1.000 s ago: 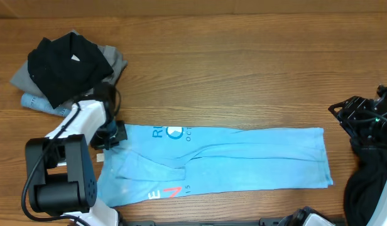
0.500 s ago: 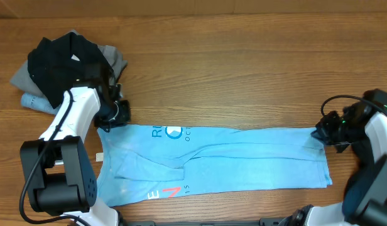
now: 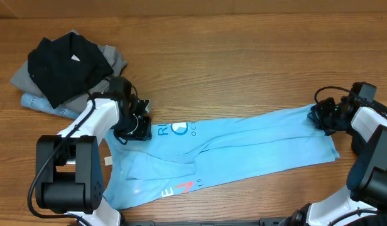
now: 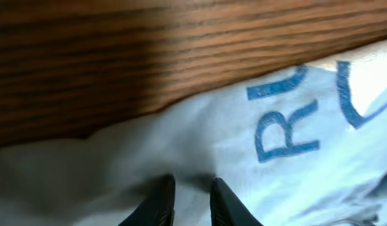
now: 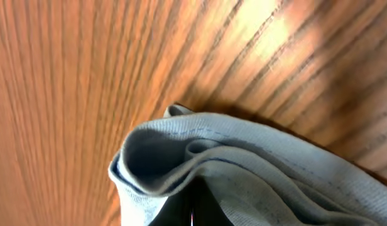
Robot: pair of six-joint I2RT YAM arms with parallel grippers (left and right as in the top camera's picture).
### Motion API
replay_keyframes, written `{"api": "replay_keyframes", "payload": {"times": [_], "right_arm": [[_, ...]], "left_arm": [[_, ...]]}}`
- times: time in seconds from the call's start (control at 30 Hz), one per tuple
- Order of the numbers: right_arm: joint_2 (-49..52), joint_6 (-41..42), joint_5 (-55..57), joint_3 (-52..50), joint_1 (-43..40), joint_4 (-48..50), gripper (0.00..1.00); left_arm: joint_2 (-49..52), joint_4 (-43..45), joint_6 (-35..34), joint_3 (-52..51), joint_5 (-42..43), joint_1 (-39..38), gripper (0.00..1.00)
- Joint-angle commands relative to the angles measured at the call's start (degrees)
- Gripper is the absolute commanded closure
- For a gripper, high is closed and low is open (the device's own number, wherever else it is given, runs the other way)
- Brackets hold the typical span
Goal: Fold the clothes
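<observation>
The light blue T-shirt lies as a long strip across the table, slanting up to the right, with blue lettering near its left end. My left gripper sits at the shirt's upper left edge. In the left wrist view its fingers stand a narrow gap apart around the gripper's midpoint, tips down on the pale cloth beside the letters. My right gripper is shut on the shirt's upper right corner. In the right wrist view, bunched fabric drapes over the closed gripper.
A pile of other clothes lies at the back left: a black garment on top, grey under it and denim blue at the bottom. Bare wooden table stretches behind the shirt.
My right gripper came in, shut on the shirt's right corner and pulled it toward the back, slanting the strip. My left gripper slid right along the top edge, its jaws parting slightly.
</observation>
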Motion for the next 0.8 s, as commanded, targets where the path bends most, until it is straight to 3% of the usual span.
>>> {"api": "replay_keyframes", "payload": {"times": [0.0,0.2,0.37,0.43,0.53,0.63,0.77], "right_arm": [[4.3,1.0,6.0,-1.6,-0.2,0.3,0.96],[3.8,-2.0,-2.8,-1.1,-0.5,-0.1,0.96],[1.5,-7.9,-3.1,1.9,-0.5,-5.1,0.94],[-0.7,-10.0,-3.1,3.7,-0.5,-7.7,0.92],[-3.7,-12.0,-3.1,6.2,-0.5,-12.7,0.9],[-5.2,-12.3,-3.1,6.5,-0.5,-14.8,0.9],[-6.3,-12.3,-3.1,6.5,-0.5,-17.0,0.88]], "left_arm": [[0.8,8.4,0.2,-4.5,0.3,-0.1,0.79],[4.2,28.2,-3.4,-9.5,0.4,0.5,0.81],[9.7,34.3,-5.6,-4.8,2.5,2.8,0.87],[9.5,30.8,-5.2,-0.2,5.6,3.2,0.89],[7.9,17.7,-4.5,8.0,7.4,3.1,0.85],[4.0,2.7,-0.8,14.9,7.0,3.1,0.95],[-3.3,-10.8,-4.3,17.1,-2.7,3.1,0.74]]}}
